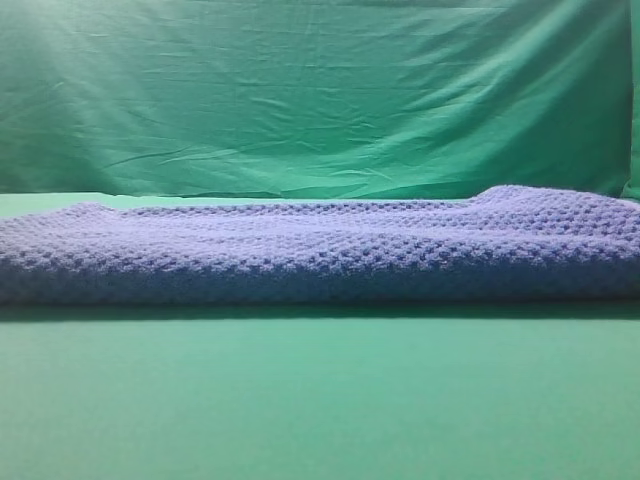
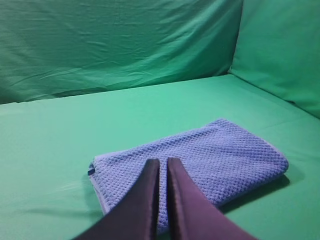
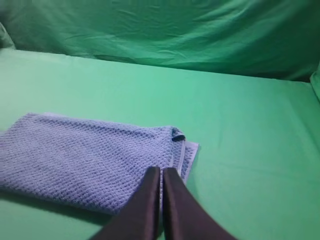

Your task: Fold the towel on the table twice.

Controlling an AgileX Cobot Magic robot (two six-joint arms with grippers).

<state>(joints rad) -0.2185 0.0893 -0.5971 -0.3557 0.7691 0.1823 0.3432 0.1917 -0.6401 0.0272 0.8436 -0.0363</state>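
Pressed together, both: left gripper (image 2: 163, 162) and right gripper (image 3: 161, 171), holding nothing, hovering above the near edge of the towel (image 1: 320, 250). Folded into a thick rectangle, lying flat on the table (image 1: 320, 400).

This looks like a staged recording booth in a lab rather than a home. The table (image 1: 320, 410) is covered in smooth bright green fabric, and a wrinkled green curtain (image 1: 320, 90) fills the upper part of every view, wrapping round the upper right corner in the left wrist view, with no furniture or household clutter showing.
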